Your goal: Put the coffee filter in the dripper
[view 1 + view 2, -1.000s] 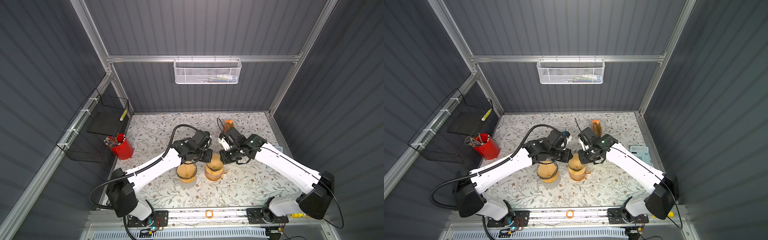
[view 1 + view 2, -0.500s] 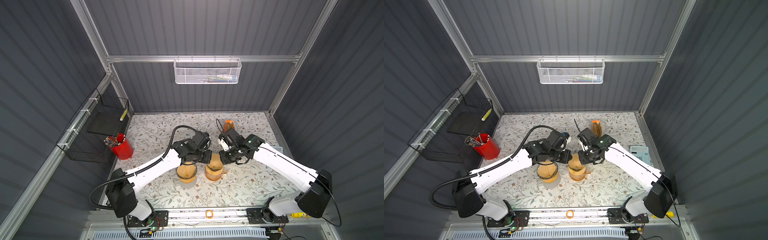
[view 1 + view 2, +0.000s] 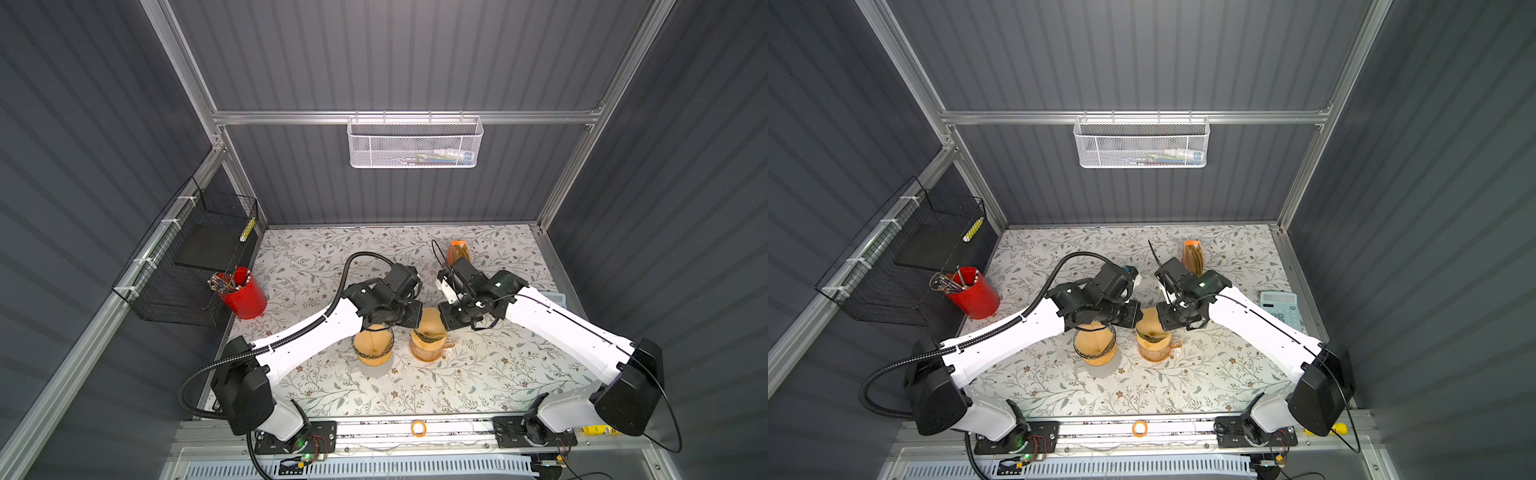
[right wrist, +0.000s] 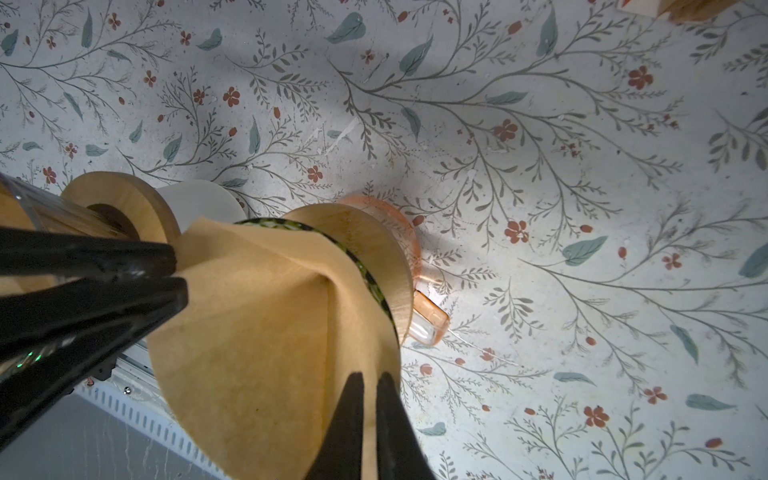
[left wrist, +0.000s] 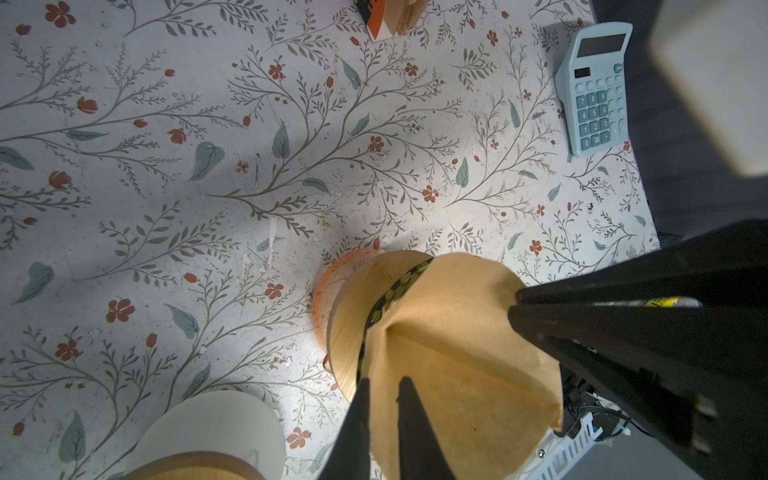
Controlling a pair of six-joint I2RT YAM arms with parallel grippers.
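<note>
Pinching opposite edges of the coffee filter, the left gripper and right gripper are both nearly closed on the paper, which drapes over the dripper and hides its bowl; how deep it sits is unclear, and both top views bury the fingertips beneath the wrists.

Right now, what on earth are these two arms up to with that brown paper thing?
Both arms are pinching one brown paper coffee filter between them: the left fingers grip one edge, the right fingers the opposite edge. They hold it over the wooden-collared dripper that sits on a pink glass mug. The filter drapes over the dripper's mouth but does not look settled inside yet.
</note>
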